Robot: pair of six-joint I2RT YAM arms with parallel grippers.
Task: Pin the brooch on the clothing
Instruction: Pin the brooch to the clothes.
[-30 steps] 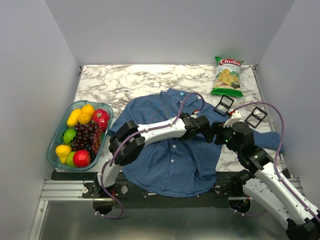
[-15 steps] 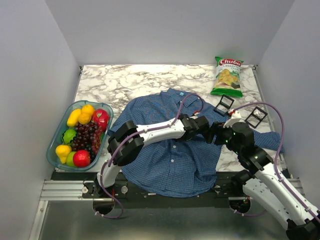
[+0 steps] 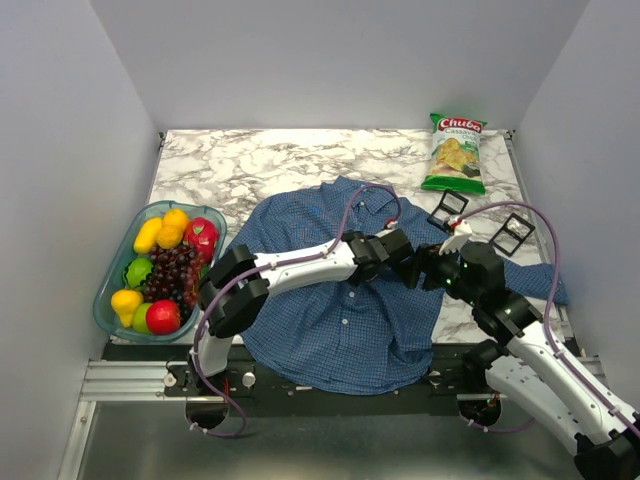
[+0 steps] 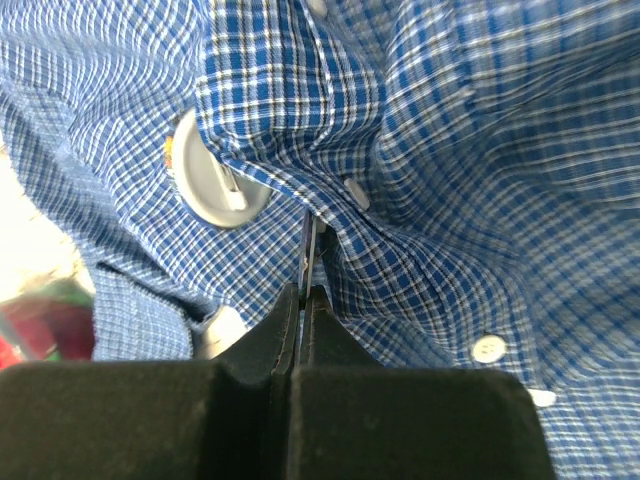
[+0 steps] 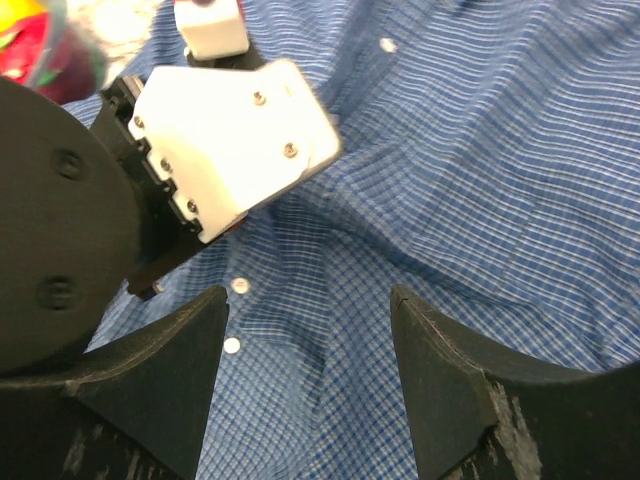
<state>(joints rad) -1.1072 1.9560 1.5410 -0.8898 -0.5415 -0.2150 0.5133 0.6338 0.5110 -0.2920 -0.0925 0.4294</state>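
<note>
While the shirt (image 3: 330,320) lay spread against the near edge of the marble surface (image 3: 250,165), the left gripper (image 4: 303,295) had its jaws pressed flat together at a crease by the button band; whether cloth was pinched could not be told. The right gripper (image 5: 305,330) gaped wide above the shirt, empty. Only the left wrist view showed the brooch (image 4: 205,185), a grey disc half tucked under the band's edge; overhead, the arms hid it.

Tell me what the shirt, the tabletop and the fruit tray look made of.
The shirt: matte woven cloth, with fine blue check and soft folds. The tabletop: marble look, white with grey veins; possibly printed laminate. The fruit tray: probably clear bluish plastic; fruit shows through its wall.
</note>
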